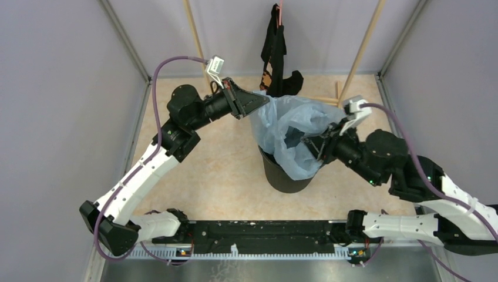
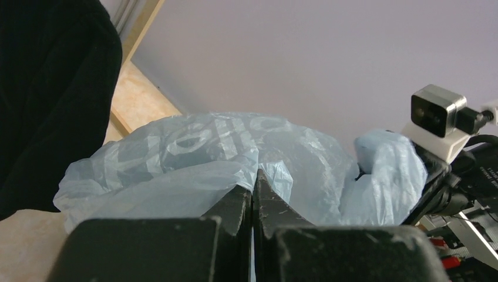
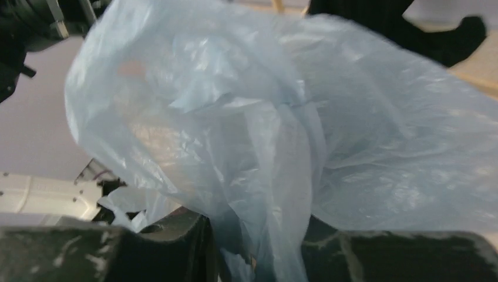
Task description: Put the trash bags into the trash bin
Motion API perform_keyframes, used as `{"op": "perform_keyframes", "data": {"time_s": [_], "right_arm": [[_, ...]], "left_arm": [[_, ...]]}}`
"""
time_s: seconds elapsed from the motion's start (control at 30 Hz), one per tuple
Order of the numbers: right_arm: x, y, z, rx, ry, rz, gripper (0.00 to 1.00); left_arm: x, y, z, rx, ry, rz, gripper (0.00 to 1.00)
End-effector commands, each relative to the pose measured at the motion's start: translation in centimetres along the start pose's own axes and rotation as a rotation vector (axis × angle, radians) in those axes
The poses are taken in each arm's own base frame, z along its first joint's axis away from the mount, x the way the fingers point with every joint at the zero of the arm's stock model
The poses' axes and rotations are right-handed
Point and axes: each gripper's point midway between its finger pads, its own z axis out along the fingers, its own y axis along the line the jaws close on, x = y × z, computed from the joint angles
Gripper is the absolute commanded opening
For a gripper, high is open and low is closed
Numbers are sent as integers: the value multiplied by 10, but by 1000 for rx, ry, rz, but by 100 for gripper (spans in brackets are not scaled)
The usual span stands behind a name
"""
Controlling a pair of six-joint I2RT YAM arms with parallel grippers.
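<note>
- The table [image 1: 223, 176], a pale, speckled chipboard top walled by plain grey panels, carries everything seen from overhead.
- The bag [image 1: 288, 120] [image 2: 194, 158] [image 3: 352, 147], thin light-blue film that is crinkled and see-through, is stretched in the air between the two arms just past the table's centre. Its mouth gapes upward, and its loose bottom sags onto the bin. White block lettering shows through one face in the left wrist view. It billows wider than the bin under it.
- The bin [image 1: 285, 176] is a round, glossy black plastic bucket narrowing toward its base. It stands upright at the table's centre. Its rim is bare from 7 to 10 o'clock and covered by plastic from 12 to 4 o'clock.
- A garment [image 1: 276, 56] of black cloth with a patch of orange print hangs at 12 o'clock behind the bag, beside two leaning wooden sticks [image 1: 364, 47].
- The left gripper [image 1: 263, 103] [image 2: 253, 194] holds the bag's 10 o'clock edge, with its scuffed black jaws pressed together on the film.
- The right gripper [image 1: 311, 144] [image 3: 258, 247] holds the bag at 4 o'clock. Its jaws are parting around a bunched fold, which fills the narrow gap between them.
</note>
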Motion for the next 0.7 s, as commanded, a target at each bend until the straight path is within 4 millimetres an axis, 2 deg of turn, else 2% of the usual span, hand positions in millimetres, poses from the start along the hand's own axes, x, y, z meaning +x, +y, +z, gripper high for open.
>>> {"op": "perform_keyframes", "data": {"time_s": [0.0,0.07,0.1,0.17,0.23,0.37,0.57,0.67], "right_arm": [[8,40,4,-181,104,-98,43],[5,57,-1,-274,130,-126,62],[4,64,-5,-316,142,-132,68],[4,71,-15,-366,167,-131,78],[-1,68,-25,-378,154,-116,84],[-18,46,-37,-303,75,-68,88],[-45,33,-65,-318,-30,-1,92],[-62,13,-79,-247,-81,24,92]], "left_arm": [[-10,-23,-5,102,-42,52,0],[-5,-20,-13,82,-35,63,0],[-4,-16,-17,59,-41,67,0],[-1,-5,-29,-7,-67,73,0],[4,12,-40,-87,-77,62,0],[18,43,-57,-184,-59,27,0],[16,51,-66,-194,-51,20,0],[13,53,-69,-209,-49,28,0]]}}
